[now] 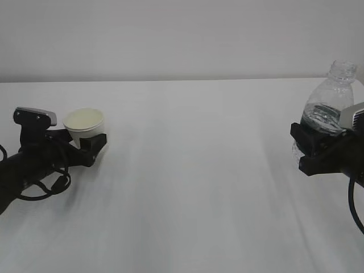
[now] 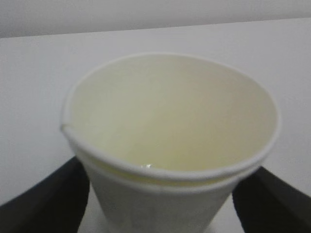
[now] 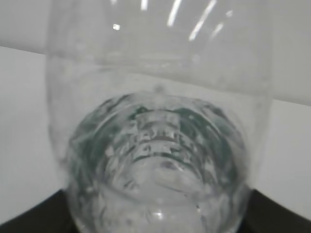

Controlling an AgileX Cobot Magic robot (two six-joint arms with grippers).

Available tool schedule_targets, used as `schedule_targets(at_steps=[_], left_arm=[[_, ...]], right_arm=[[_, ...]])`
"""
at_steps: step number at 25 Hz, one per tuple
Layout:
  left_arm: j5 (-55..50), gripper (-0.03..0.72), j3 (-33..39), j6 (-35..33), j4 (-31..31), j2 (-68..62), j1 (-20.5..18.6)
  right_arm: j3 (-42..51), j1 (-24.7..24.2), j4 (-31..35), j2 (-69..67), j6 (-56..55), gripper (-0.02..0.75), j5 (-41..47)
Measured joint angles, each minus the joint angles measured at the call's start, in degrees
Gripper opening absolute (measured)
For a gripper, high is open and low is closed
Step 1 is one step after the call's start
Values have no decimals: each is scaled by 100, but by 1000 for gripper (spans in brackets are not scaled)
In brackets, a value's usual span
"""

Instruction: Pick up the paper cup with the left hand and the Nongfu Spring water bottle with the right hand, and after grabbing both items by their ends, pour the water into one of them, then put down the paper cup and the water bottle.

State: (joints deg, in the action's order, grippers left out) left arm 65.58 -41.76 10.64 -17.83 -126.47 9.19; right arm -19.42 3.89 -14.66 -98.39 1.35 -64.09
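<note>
Down at the near left, the left hand [image 1: 85,149] lies low along the white table [image 1: 193,170], cables looping beneath it, and its black fingers [image 2: 46,204] stand spread wide either side of the paper cup [image 1: 84,126]. From the wrist camera the cup fills the frame, rolled rim round and undented, cream inside, a small glint low down near the front wall; whether the fingers actually touch the cup wall, I can't tell, and the cup's base is hidden behind the gripper in the exterior view, so I can't say if it sits on the table. Over on the right edge, the right hand [image 1: 315,149] has its jaws pinched on the lower body of the Nongfu Spring water bottle [image 1: 330,105], which stands upright, neck open at the top with no cap. A dark green band shows through the crinkled plastic just above the gripper. The right wrist view looks through the clear bottle [image 3: 158,145], where the water [image 3: 155,194] shimmers in the lower part, with black fingers at both lower corners. Cup and bottle are well apart across the table. Behind everything, a plain pale wall [image 1: 182,34].
</note>
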Motion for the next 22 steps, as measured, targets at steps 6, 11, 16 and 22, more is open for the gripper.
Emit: schedule_targets(at_steps=[6,11,16,22], left_arm=[[0,643,-214,3,-103,-158,0],[0,633,-274,3,-107,-161,0],[0,598,-274,12,-107,-170,0],[0,536,-274,12,-225,-170,0]], right_arm=[[0,0,0,0,0,404,0],[0,0,0,0,0,404,0],[0,0,0,0,0,404,0],[0,0,10,0,0,404,0]])
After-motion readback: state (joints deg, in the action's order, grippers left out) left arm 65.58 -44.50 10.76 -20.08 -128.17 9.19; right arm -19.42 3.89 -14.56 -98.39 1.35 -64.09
